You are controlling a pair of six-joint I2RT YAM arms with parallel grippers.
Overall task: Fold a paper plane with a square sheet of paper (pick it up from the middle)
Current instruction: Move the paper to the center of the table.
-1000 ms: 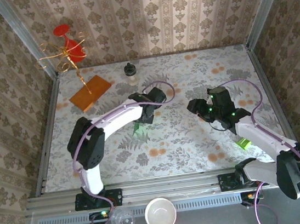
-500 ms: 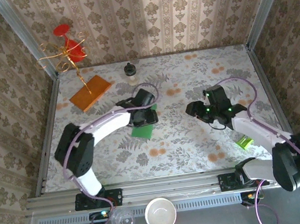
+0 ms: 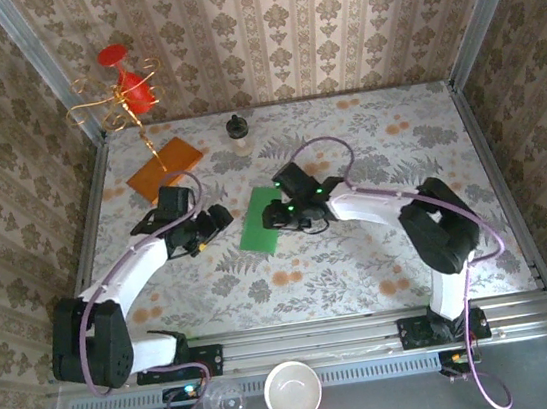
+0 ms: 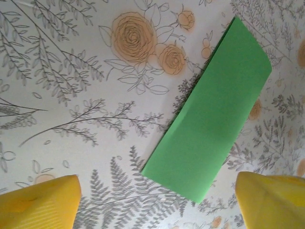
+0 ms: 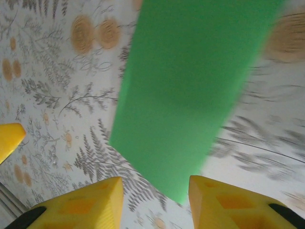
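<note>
The square sheet of paper, bright green and folded in half to a long rectangle, lies flat on the flowered table. My left gripper hovers just left of it, open wide. In the left wrist view the sheet lies ahead of the left gripper, with one corner near the gap between the yellow fingers. My right gripper is at the sheet's right edge, open. In the right wrist view the sheet points its near corner between the yellow fingertips of the right gripper, ungripped.
An orange-brown board carries a wire stand with red pieces at the back left. A small bottle stands at the back middle. A white bowl and a clear glass sit beyond the front rail. Patterned walls close three sides.
My left gripper has let go of the sheet, opened and drawn back to the left. The right arm has swung left across the table to the sheet's right edge, its jaws narrowing a little.
</note>
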